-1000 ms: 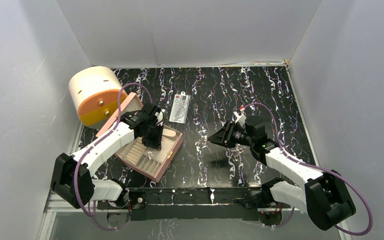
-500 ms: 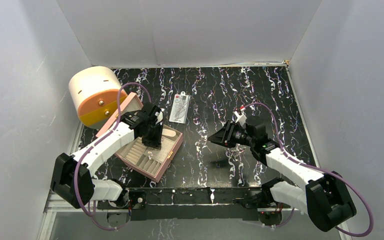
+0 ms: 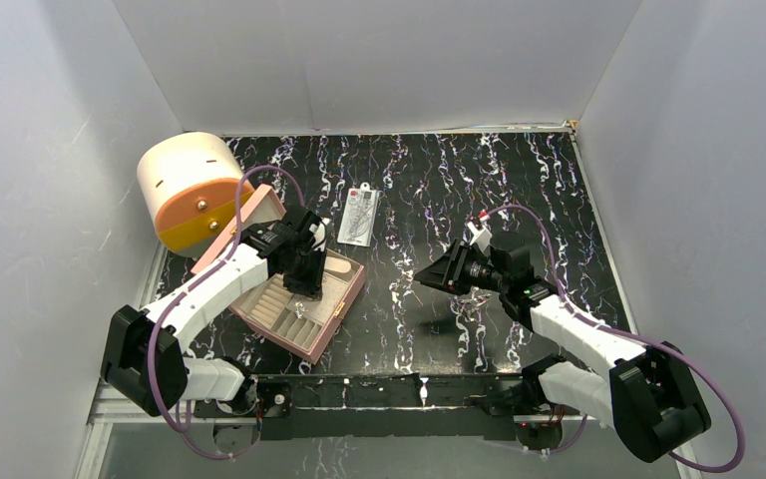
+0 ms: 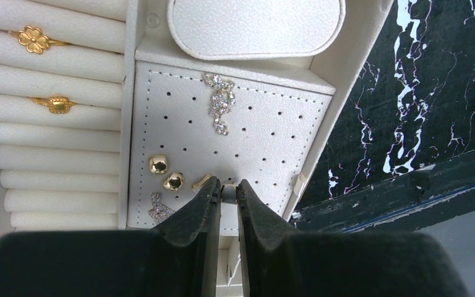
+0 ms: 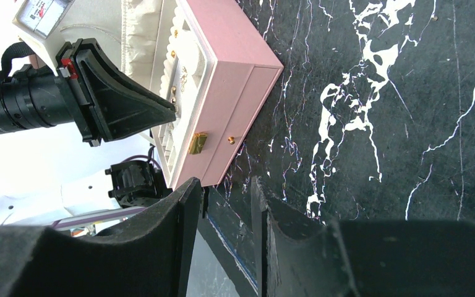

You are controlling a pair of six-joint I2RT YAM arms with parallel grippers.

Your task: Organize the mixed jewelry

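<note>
**Mid-placement, one piece pinched**

On the bench the pink box lies open. Off its latch side the right hand hangs part-open and empty. Over the box's perforated pad the left hand is closed to a sliver on a pale stud, with gold studs just beside. The next move is likely to lower it onto a free hole, then release.

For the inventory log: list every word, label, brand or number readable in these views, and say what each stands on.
Clear packet with white card: dark print and a red mark, too small to read in the top view.
Pink jewelry box: no text visible.
Nothing else carries legible writing.
</note>
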